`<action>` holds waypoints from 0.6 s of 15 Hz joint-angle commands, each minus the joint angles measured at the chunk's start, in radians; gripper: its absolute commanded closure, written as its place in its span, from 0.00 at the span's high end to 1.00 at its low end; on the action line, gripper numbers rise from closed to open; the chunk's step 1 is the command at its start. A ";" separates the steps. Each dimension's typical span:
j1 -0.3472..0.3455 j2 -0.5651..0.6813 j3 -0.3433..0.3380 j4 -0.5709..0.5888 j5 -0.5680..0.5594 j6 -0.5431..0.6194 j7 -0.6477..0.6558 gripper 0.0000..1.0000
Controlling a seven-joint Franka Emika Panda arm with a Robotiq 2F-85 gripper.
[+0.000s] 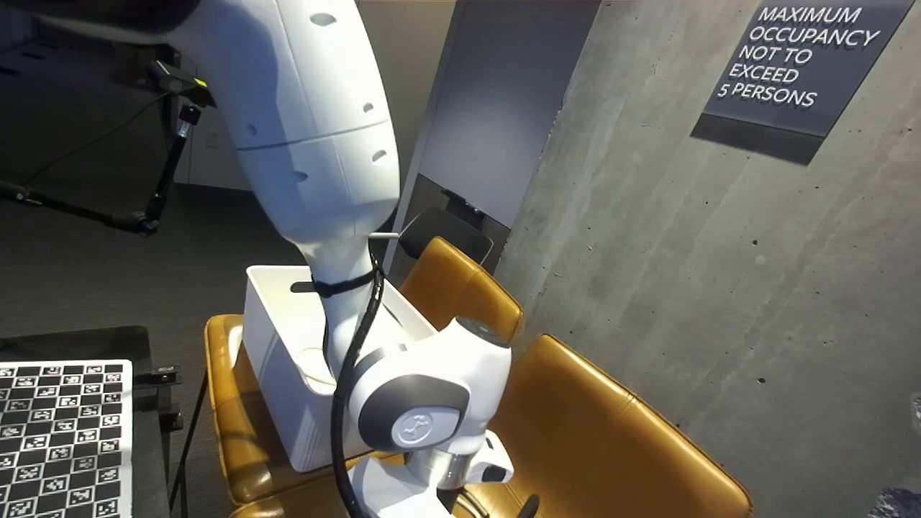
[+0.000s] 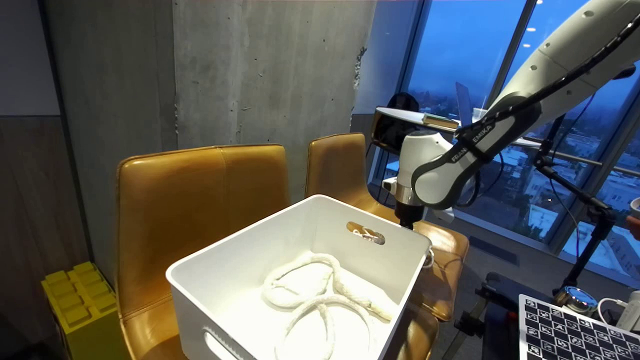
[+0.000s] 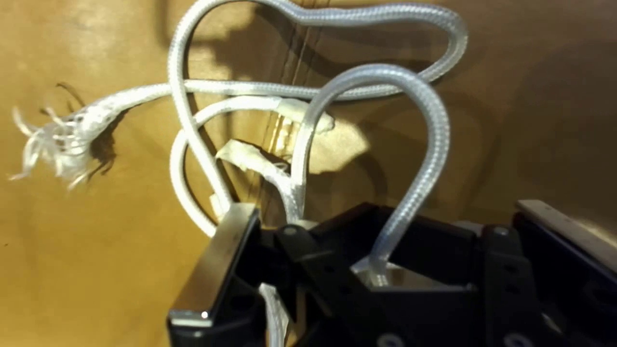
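Observation:
My gripper (image 3: 373,214) is low over a tan leather chair seat (image 3: 96,250). Its dark fingers come together at the bottom of the wrist view. A white braided rope (image 3: 436,144) lies in loops on the seat, with a frayed end (image 3: 60,140) at left. One loop rises toward the camera, and its strand runs in between the fingers; the exact pinch is partly hidden. In an exterior view the gripper (image 2: 409,219) is just beyond the rim of a white box (image 2: 280,237), its tips hidden. Another white rope (image 2: 360,292) lies coiled inside the box.
The box (image 1: 277,392) stands on a tan chair beside the arm. Tan chair backs (image 2: 205,200) stand against a concrete wall (image 2: 270,90). A checkered board (image 1: 61,439) lies on a dark stand near the chairs. A black camera arm (image 2: 575,187) and a yellow block (image 2: 82,300) stand around.

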 commanded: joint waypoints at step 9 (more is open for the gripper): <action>0.043 -0.540 -0.026 -0.088 -0.128 -0.189 0.029 0.00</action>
